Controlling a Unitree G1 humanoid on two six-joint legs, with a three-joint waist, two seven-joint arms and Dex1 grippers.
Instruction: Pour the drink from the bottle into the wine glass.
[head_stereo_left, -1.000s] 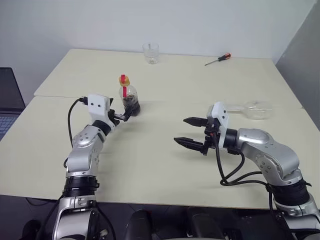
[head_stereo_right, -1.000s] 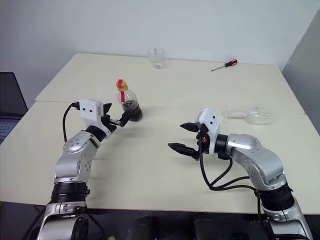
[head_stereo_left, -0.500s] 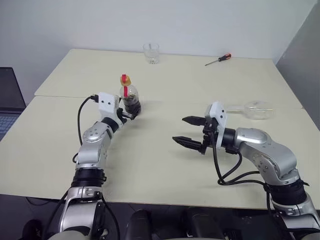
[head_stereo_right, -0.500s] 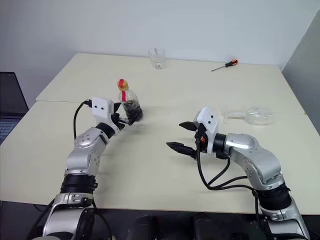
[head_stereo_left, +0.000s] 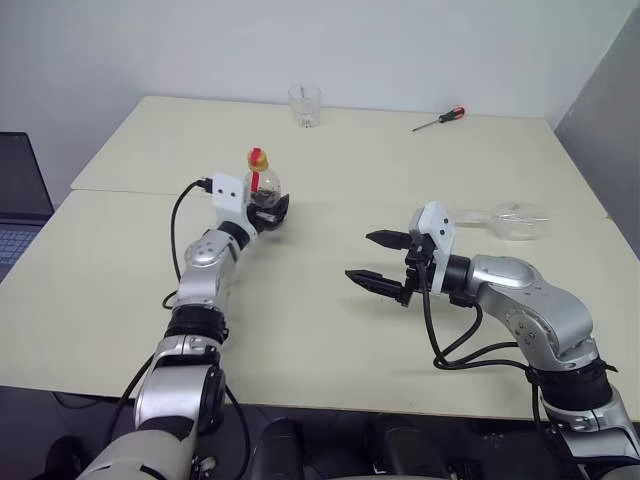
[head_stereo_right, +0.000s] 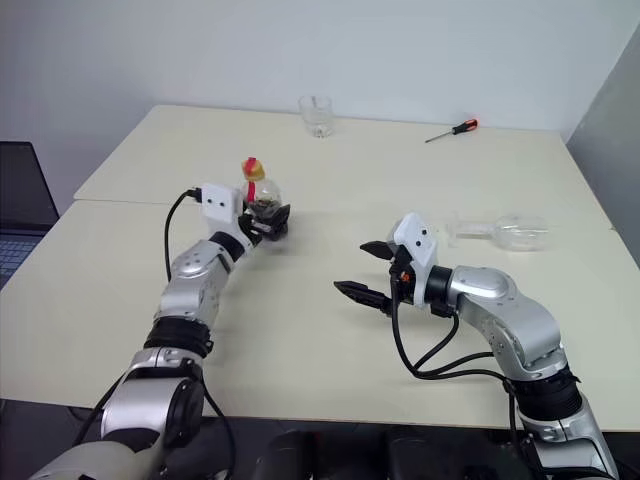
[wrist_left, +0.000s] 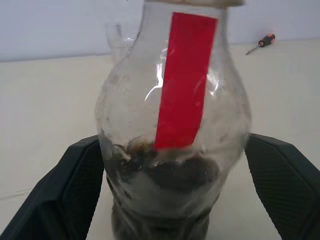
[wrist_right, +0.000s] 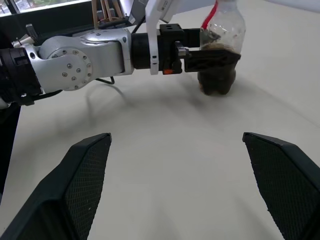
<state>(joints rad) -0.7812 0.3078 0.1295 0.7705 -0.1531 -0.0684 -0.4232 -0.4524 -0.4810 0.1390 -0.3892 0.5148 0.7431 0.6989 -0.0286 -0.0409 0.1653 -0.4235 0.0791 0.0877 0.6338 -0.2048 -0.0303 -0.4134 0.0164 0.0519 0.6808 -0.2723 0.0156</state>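
The bottle (head_stereo_left: 262, 192) stands upright on the desk (head_stereo_left: 330, 330), between the two black fingers (wrist_left: 80, 192) of the left hand (head_stereo_left: 270, 210). That hand is spread wide, one finger on each side of the bottle's rounded lower body; in the left wrist view both fingers sit right at the bottle's sides, though whether they press on it cannot be told. The drink (wrist_left: 165, 175), dark and almost black, lies low in the bottle, under the red label strip (wrist_left: 185, 80) and the yellow-orange cap (head_stereo_left: 258, 155).

The right hand (head_stereo_left: 385, 262) hovers above the desk nearer the robot, well apart from the bottle, its fingers wide open and holding nothing.

Farther to the right the wine glass (head_stereo_left: 505, 219) lies on its side on the desk, its stem pointing toward the middle. At the far edge stand a short clear tumbler (head_stereo_left: 304, 105) and, to its right, a screwdriver (head_stereo_left: 439, 119) with a red and black handle.
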